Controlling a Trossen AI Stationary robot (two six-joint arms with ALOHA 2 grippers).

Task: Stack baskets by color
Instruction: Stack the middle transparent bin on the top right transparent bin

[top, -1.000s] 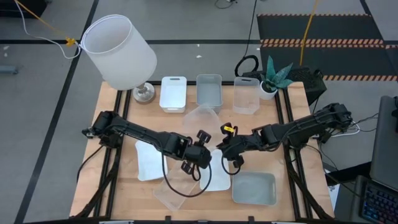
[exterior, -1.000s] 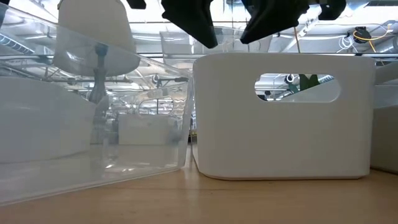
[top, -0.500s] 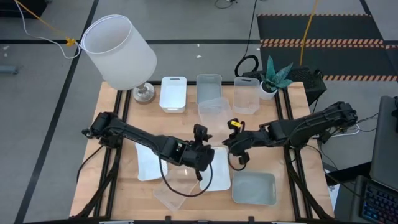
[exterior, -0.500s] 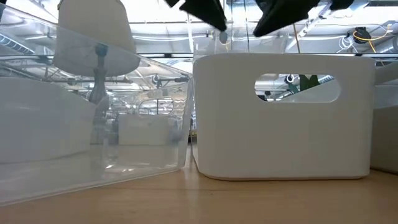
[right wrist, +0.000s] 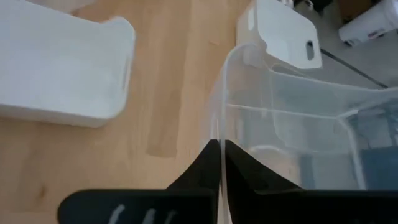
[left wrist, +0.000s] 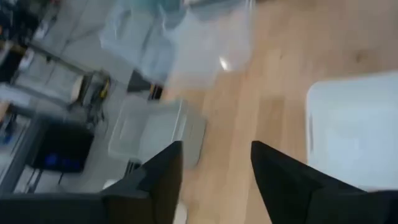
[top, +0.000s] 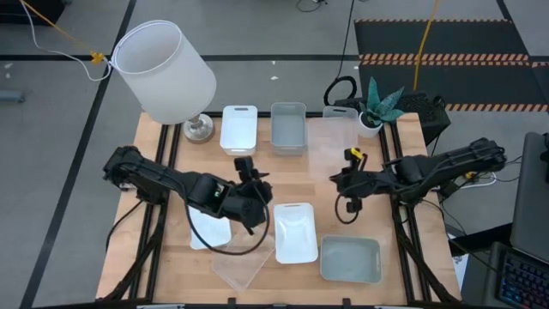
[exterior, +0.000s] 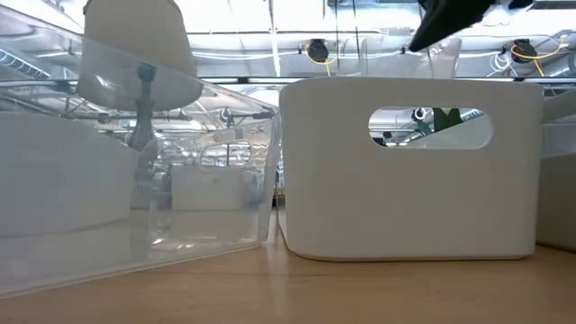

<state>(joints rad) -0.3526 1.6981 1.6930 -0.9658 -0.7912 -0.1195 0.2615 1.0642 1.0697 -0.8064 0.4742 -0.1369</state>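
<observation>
While the right gripper (top: 341, 183) is pinching the thin wall of a clear basket (top: 336, 144) right of centre in the high view, that basket is lying with its long axis running up and down the frame, its far end reaching the table's (top: 403, 283) back row. Beside it, the grey basket (top: 288, 127) and white basket (top: 238, 129) are sitting lengthwise the same way, both looking empty. Lower down, another white basket (top: 294, 232) is pointing upward, a second grey basket (top: 350, 259) is lying crosswise, and another clear basket (top: 240, 268) is sitting askew. Left of centre, the left gripper (top: 256, 178) is hanging with fingers (left wrist: 160, 174) parted, grasping nothing
</observation>
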